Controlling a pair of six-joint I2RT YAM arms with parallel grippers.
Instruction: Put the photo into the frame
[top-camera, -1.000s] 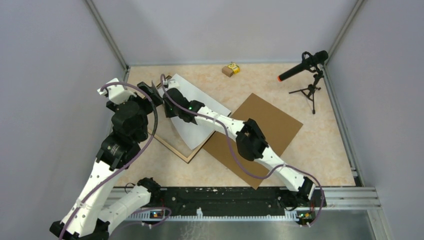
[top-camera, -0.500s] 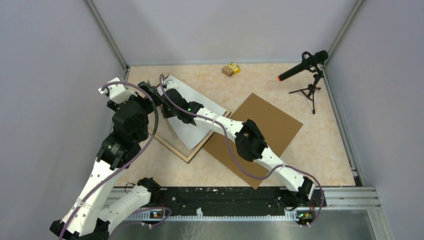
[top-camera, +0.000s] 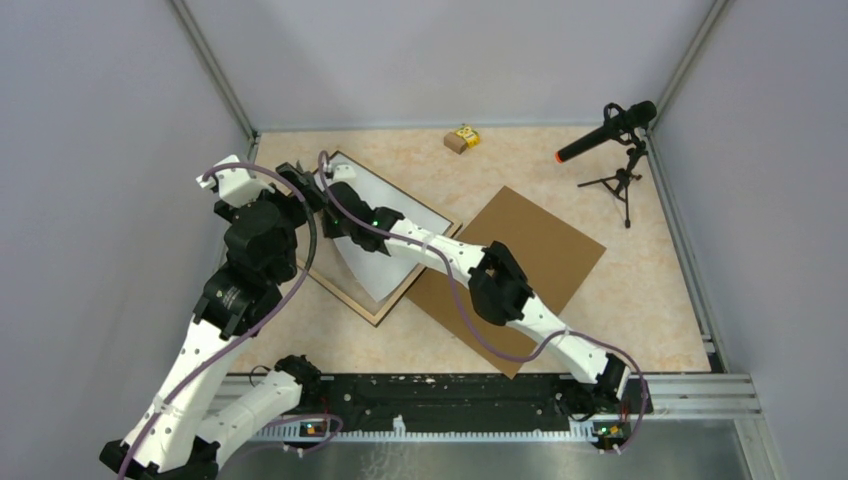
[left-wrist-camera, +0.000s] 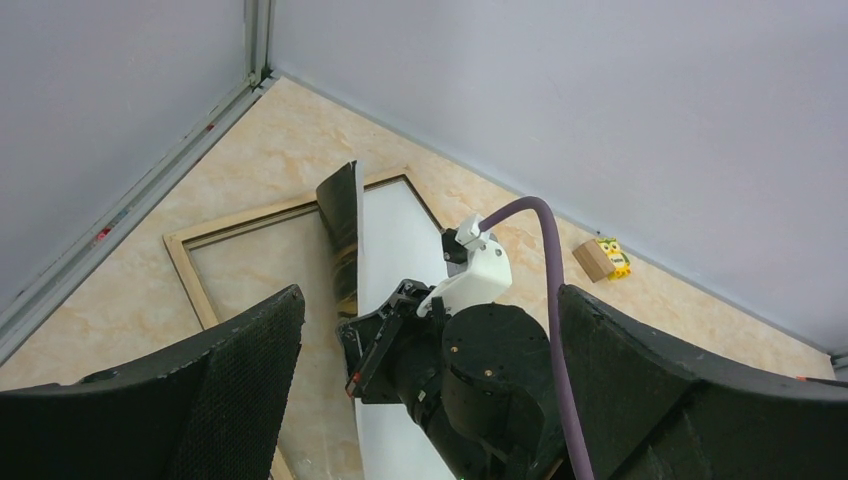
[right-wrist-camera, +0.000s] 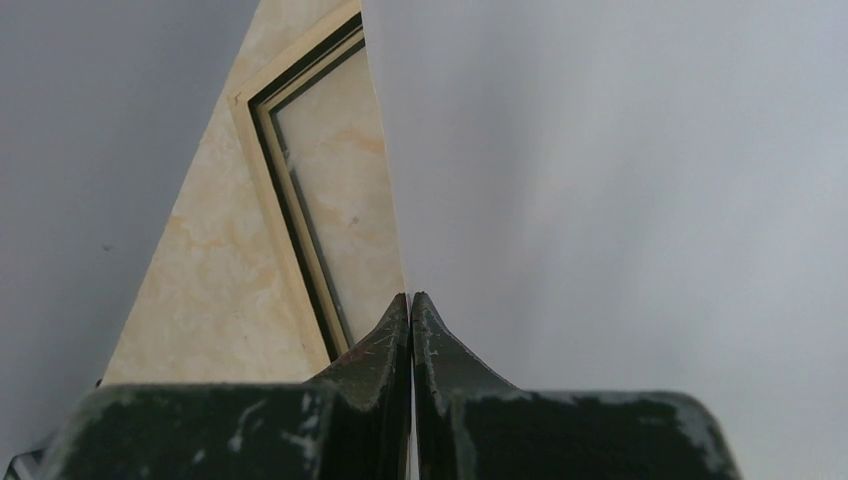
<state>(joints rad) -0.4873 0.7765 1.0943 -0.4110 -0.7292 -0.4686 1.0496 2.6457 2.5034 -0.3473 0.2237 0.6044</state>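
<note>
The frame (top-camera: 345, 303) lies back up at the table's left, its light-wood rim (left-wrist-camera: 180, 262) around bare glass. My right gripper (top-camera: 333, 205) is shut on the left edge of the photo (top-camera: 385, 268), whose white back faces up and slopes over the frame. In the right wrist view the fingertips (right-wrist-camera: 411, 300) pinch that thin edge, with the white back (right-wrist-camera: 620, 200) to the right and the frame's rim (right-wrist-camera: 252, 170) to the left. The photo's dark printed face curls up (left-wrist-camera: 345, 230) at its far corner. My left gripper (left-wrist-camera: 430, 300) hangs wide open just above the right gripper (left-wrist-camera: 375, 345), holding nothing.
A brown backing board (top-camera: 520, 260) lies to the right of the frame, partly under my right arm. A small brown and yellow block (top-camera: 461, 138) sits by the back wall. A microphone on a tripod (top-camera: 612, 140) stands at the back right.
My right gripper has carried the photo a little to the left. The frame's far right rim, covered by the photo before, now shows. The left arm has not moved.
</note>
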